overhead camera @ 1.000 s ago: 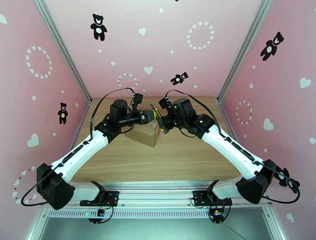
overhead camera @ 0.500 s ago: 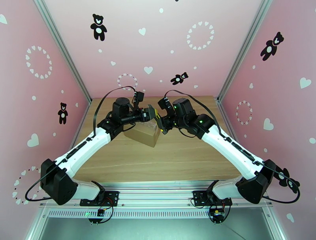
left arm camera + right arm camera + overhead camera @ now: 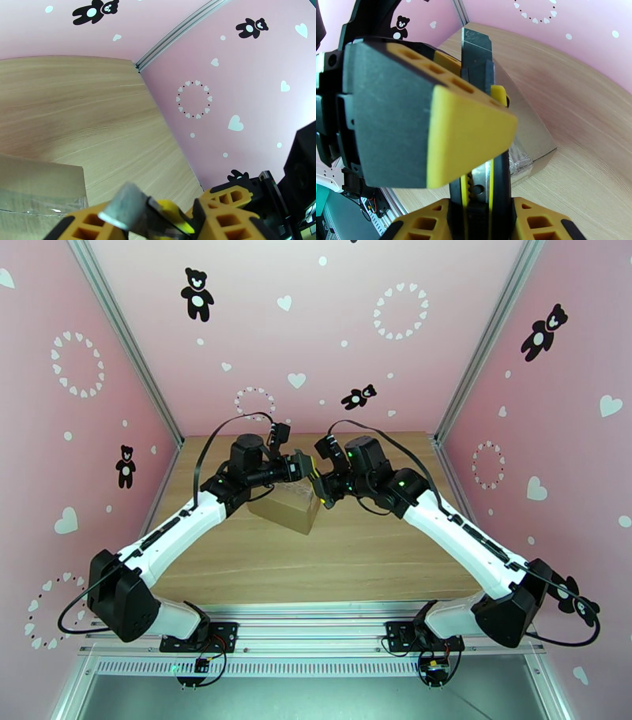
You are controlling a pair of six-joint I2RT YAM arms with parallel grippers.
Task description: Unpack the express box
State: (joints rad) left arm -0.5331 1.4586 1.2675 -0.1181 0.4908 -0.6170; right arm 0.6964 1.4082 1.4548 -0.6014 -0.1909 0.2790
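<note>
The left end effector [image 3: 300, 467] straddles the blade end of a yellow-black utility knife [image 3: 476, 75], jaws apart, grip unclear. Beneath it, the express box [image 3: 286, 508] sits far-centre on the wooden surface [image 3: 316, 564]. The right end effector [image 3: 322, 485] clamps the knife's handle.

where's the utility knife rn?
Top view, mid-table: the utility knife stands in the right gripper, over the express box, with the left gripper at its blade end.
</note>
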